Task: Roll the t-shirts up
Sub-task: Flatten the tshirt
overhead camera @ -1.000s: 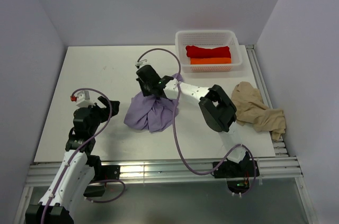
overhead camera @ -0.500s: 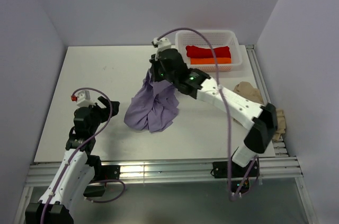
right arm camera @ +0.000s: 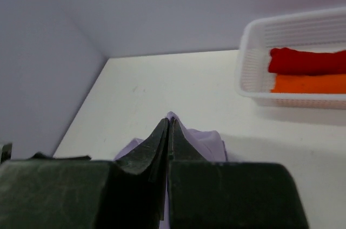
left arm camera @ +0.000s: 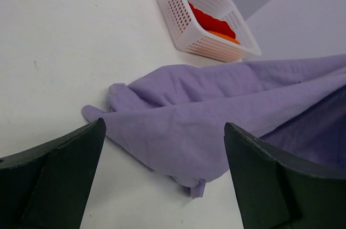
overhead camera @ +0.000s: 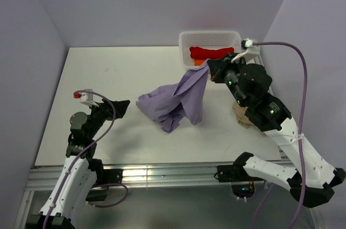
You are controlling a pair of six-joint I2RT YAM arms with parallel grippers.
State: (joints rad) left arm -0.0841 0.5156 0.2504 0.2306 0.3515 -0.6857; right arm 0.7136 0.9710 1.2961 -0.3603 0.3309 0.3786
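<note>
- The right hand (overhead camera: 210, 70) is clamped shut on one edge of the purple shirt (overhead camera: 178, 99). The right wrist view shows the two fingers pressed together with a fold of cloth coming out at their tips.
- From that pinch the shirt hangs in a slope. Its high end is in front of the near side of the basket (overhead camera: 211, 34), and its low end lies bunched on the surface (overhead camera: 108, 72) near the middle.
- The step in hand looks like spreading the shirt flat before any rolling.
- To do it well, I would pull slowly and low so the bunched end drags out smooth instead of lifting off.
- The pull should also steer clear of the basket so the cloth does not catch on its rim.
- A single pinch lets the cloth twist. The left hand (overhead camera: 120, 108), its fingers spread wide and empty, would do best to take the free end and stretch it the opposite way.
- The red shirt (overhead camera: 211, 52) and orange shirt (right arm camera: 308, 84) already lie rolled in the basket.
- A tan shirt (overhead camera: 239, 115) is mostly hidden behind the right arm.
- The right arm reaches long. Its elbow is low at the near right, the forearm climbs toward the basket, and the wrist is turned toward the middle.
- The left arm is folded at the near-left corner. Its hand is low and aimed at the shirt, but well apart from it.
</note>
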